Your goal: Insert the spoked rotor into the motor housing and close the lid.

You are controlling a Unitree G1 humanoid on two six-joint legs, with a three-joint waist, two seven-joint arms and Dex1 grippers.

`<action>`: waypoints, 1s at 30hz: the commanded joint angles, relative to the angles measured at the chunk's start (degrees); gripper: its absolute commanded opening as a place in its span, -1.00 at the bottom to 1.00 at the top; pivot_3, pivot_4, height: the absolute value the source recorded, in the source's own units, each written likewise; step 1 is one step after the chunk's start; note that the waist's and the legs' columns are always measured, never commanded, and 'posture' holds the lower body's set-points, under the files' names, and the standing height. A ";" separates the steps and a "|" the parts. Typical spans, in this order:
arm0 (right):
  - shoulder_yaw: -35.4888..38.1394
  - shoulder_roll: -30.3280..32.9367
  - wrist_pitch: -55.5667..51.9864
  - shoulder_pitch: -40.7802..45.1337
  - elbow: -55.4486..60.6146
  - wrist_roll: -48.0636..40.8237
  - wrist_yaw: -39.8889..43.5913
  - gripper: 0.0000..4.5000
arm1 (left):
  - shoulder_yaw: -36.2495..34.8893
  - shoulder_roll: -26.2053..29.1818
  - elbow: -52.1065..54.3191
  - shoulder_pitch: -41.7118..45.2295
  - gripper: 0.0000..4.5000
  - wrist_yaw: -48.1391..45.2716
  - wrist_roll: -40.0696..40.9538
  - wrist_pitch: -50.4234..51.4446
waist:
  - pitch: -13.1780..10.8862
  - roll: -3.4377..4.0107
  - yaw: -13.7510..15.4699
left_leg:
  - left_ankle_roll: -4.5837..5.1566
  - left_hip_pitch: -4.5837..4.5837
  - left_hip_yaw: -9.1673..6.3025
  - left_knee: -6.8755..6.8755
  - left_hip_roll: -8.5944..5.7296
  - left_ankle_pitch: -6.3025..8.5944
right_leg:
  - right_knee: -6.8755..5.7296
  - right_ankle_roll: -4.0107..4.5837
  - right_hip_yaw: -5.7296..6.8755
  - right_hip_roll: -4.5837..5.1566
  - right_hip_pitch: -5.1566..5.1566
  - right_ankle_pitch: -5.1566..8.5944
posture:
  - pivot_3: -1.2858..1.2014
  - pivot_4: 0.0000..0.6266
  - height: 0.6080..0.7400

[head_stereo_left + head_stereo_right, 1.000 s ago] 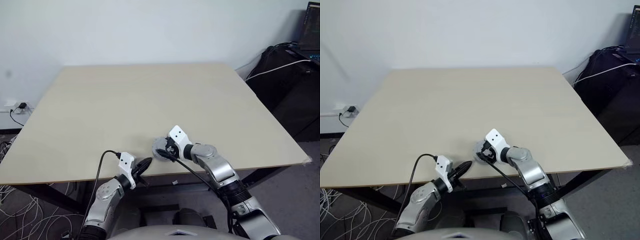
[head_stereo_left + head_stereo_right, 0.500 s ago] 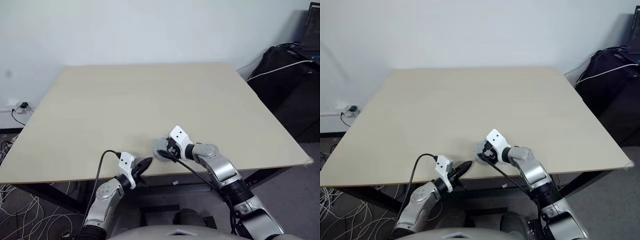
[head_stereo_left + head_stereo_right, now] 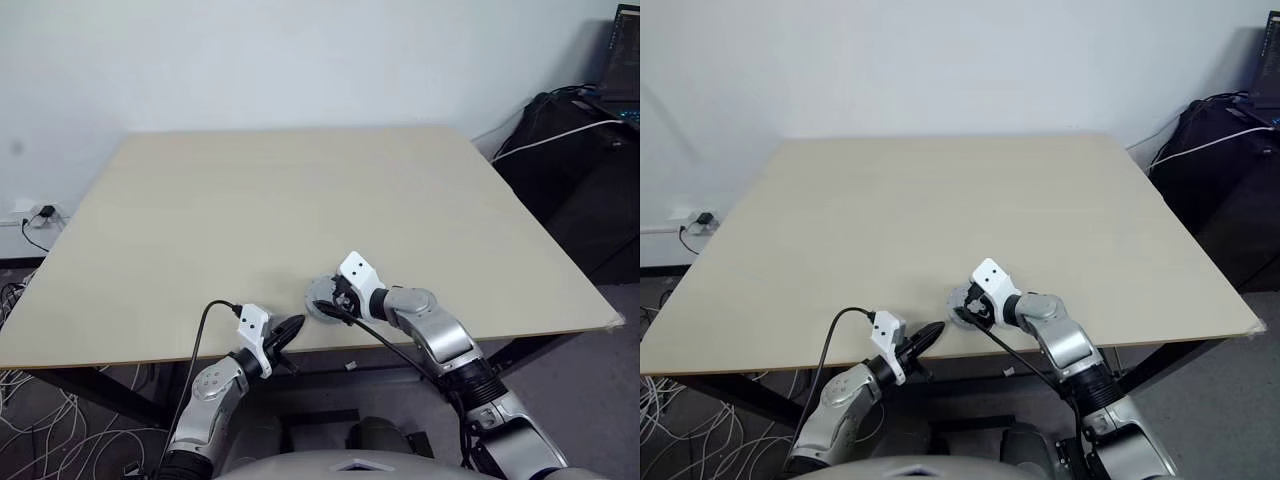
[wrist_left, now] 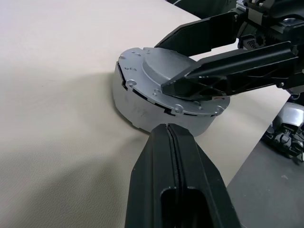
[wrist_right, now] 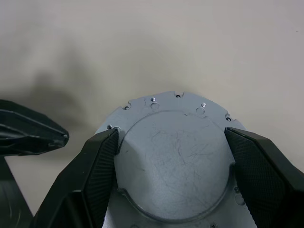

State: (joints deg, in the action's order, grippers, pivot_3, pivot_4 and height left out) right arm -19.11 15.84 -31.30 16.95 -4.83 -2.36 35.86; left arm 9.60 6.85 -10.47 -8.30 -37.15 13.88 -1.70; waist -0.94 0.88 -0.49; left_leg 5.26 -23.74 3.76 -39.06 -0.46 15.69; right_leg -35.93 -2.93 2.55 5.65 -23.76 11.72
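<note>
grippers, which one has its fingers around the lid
The right gripper: its fingers are spread on either side of the lid's raised hub. The left gripper is shut, its tip beside the assembly, holding nothing.

No readable text, labels, brands or numbers in any view. The lid carries only small holes, rim notches and scratches, no markings that read as characters.
</note>
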 commanded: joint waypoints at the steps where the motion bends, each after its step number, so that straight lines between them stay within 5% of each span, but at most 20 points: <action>1: 0.85 0.16 -0.18 0.27 -0.46 0.64 -1.19 0.46 | 0.14 -0.04 1.85 0.52 -1.00 -0.28 0.04 -0.69 | 0.00 0.00 0.01 | 0.00 0.00 0.00 0.00 0.00 0.00 | 0.00 0.00 0.00 0.00 0.00 0.00 | 0.03 -1.00 1.00; 30: 0.40 1.55 1.44 1.10 -3.71 2.06 -1.30 0.46 | -0.19 -0.22 0.97 0.29 -1.00 -0.19 -0.05 -1.46 | 0.04 0.05 0.02 | 0.00 0.03 0.00 -0.01 0.00 0.00 | -0.02 -0.01 0.02 0.00 0.02 -0.01 | 0.03 -1.00 1.00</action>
State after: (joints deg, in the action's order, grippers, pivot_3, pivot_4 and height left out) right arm -19.37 16.34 -29.24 17.76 -7.02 -2.30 36.36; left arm 9.58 6.79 -10.61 -8.36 -37.44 13.86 -2.11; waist -0.90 0.93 -0.48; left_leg 5.26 -23.71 3.76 -39.07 -0.46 15.69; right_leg -35.95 -2.93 2.57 5.65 -23.74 11.71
